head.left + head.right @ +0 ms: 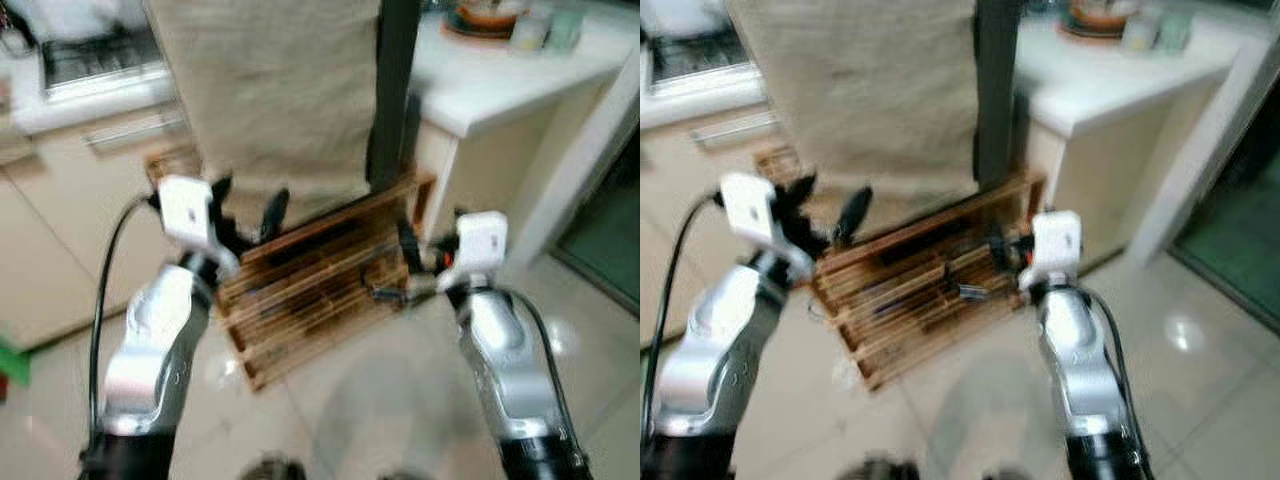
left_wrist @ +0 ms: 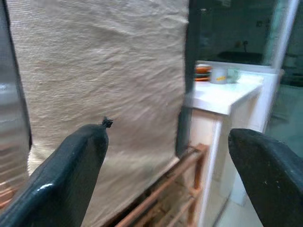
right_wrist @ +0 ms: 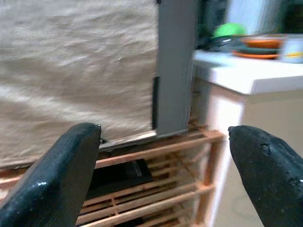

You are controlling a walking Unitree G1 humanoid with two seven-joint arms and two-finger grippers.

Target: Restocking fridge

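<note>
A tall appliance, draped in front with a beige cloth [image 1: 270, 90] and showing a dark grey side [image 1: 395, 90], stands straight ahead on a low wooden slatted rack [image 1: 310, 290]. I cannot tell whether it is the fridge, and its door is hidden by the cloth. My left gripper [image 1: 248, 205] is raised in front of the cloth's lower edge, open and holding nothing; its fingers [image 2: 71, 165] frame the cloth. Over the rack's right end my right gripper [image 1: 400, 268] is also open and bare, pointing at the grey side [image 3: 175, 66]. The eye views are blurred.
A white counter [image 1: 500, 80] with dishes [image 1: 485, 15] juts out at the right of the appliance. Pale cabinets and a gas hob [image 1: 90, 55] lie to the left. A dark doorway [image 1: 600, 240] opens at far right. Glossy tiled floor [image 1: 350, 400] lies before the rack.
</note>
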